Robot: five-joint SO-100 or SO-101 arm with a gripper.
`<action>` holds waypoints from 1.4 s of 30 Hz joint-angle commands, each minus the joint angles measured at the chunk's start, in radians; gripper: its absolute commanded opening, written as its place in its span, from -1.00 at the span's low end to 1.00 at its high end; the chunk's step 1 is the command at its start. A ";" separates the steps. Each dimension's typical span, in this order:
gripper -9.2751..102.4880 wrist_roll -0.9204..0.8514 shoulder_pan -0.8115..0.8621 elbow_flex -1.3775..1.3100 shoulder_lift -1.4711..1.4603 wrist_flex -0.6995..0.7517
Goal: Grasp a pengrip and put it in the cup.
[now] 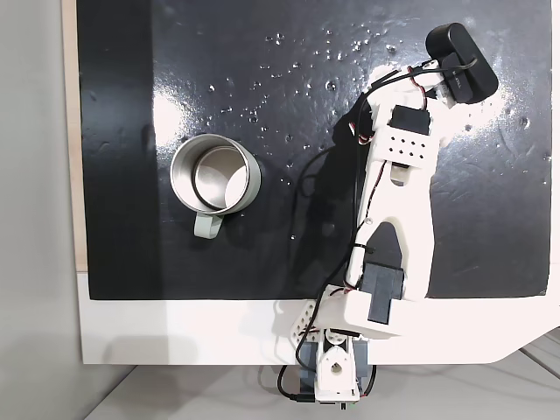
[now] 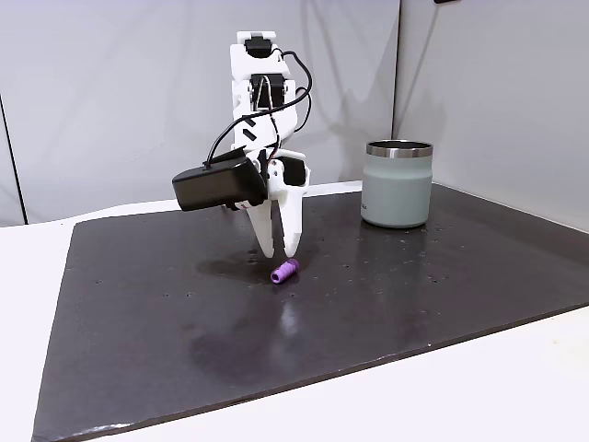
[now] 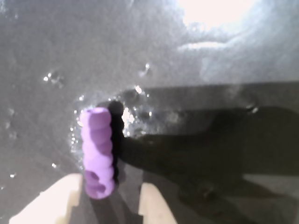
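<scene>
- In the wrist view, the small light-purple ribbed rubbery pengrip (image 3: 97, 156) lies flat on the black mat, its long axis running up and down the picture, one open end turned toward the camera at the bottom.
- The two pale fingertips of the white two-finger gripper (image 3: 108, 205) enter from the bottom edge, one on each side of the tube's near end; they stand a narrow way apart and hold nothing, and whether either one touches the tube I cannot tell.
- In a fixed view from the side, the pengrip (image 2: 284, 270) rests on the dark matte mat (image 2: 166, 322), just below and in front of the downward-pointing gripper (image 2: 278, 250), lying slantwise with its open end toward the camera.
- Farther back and to the right in that view stands the round pale green cup (image 2: 398, 182), upright, well apart from the tube.
- In a fixed view from above, the cup (image 1: 215, 178) shows its shiny inside and pale green handle, and the white arm (image 1: 398, 210) lies well to its right.
- No readable writing or brand shows anywhere.
</scene>
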 commanded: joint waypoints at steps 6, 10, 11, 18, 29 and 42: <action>-0.50 -0.009 0.020 -0.183 -0.078 0.044; -0.50 -0.009 0.018 -0.206 -0.109 0.044; -0.50 -0.009 0.017 -0.216 -0.120 0.044; -0.50 -0.008 -0.003 -0.244 -0.161 0.058; -0.69 -0.048 -0.015 -0.420 -0.299 0.224; -0.83 -0.048 -0.012 -0.604 -0.367 0.417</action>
